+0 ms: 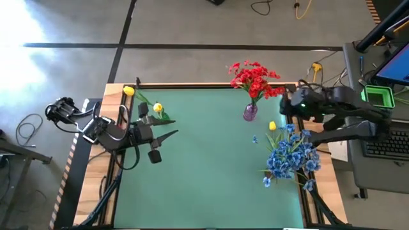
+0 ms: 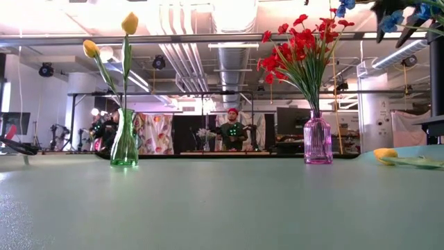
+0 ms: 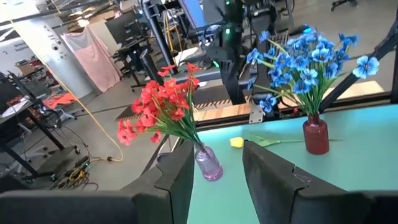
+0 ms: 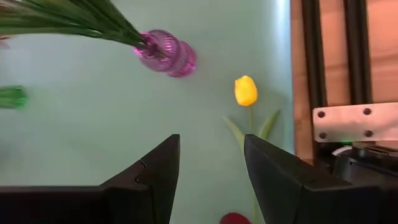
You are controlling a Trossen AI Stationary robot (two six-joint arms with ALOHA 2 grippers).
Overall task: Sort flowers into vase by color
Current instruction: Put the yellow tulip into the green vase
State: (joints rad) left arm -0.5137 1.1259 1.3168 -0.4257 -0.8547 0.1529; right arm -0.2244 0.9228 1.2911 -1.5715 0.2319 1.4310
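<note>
one yellow tulip (image 4: 245,91) lies loose on the green surface (image 1: 204,166), near the right edge, between the pink vase (image 1: 250,112) and the red vase (image 3: 315,135); it looks like the last stem unsorted. the red flowers (image 1: 255,78) stand together in the pink vase at the far side, the blue flowers (image 1: 292,156) fill the red vase at the right, and two yellow tulips (image 2: 129,23) stand upright in the green vase (image 2: 124,144) at the far left. colours are thus kept one to a vase, so the loose tulip likely belongs in the green one, right across the surface. the right claw (image 4: 208,168) hovers above the loose tulip, fingers well apart and holding nothing, seemingly lined up for a pick. the left claw (image 3: 216,171) waits near the green vase at the left, also open and empty, perhaps placed there to receive or steady. a small blue blossom sticks out above the surface from the blue bunch. no brand, label or writing can be read anywhere.
</note>
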